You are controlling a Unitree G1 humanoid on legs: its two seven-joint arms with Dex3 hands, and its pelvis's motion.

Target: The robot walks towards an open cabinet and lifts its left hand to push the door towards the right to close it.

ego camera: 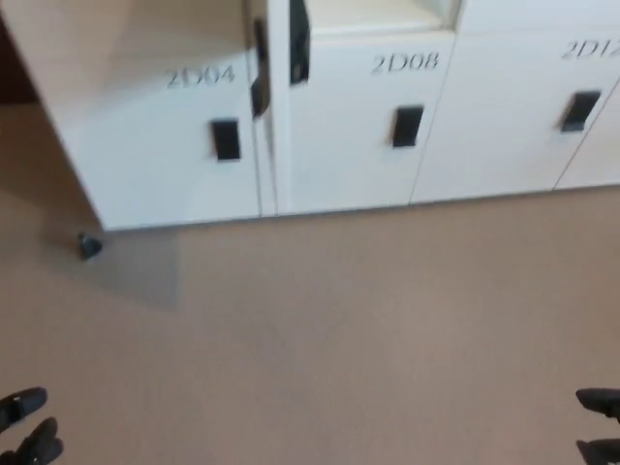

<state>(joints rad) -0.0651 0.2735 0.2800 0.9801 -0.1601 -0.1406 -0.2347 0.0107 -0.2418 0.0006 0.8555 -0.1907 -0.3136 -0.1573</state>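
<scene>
Your left hand [27, 426] sat at the bottom-left corner of the head view, only two black fingertips [21, 402] showing, held low over the floor [339, 329]; whether it was open or closed, you couldn't tell from this. Your right hand [601, 426] was the same story at the bottom-right corner: two dark finger ends, nothing in them, state unclear. Both hands were well apart from the cabinet [349, 126].

The cabinet ran across the top of the view, a white bank of lockers. Lower doors read 2D04 [199, 76], 2D08 [414, 63] and a cut-off 2D12 at the right edge, each with a black handle [226, 139]. Above 2D08 one compartment [373, 14] stood open, pale inside. Its door [276, 39] was swung out edge-on toward you, between 2D04 and 2D08, black handle on it. The picture was blurry there.

A small dark object [88, 245] lay on the floor near the cabinet's left corner, beside a grey shadow patch.
</scene>
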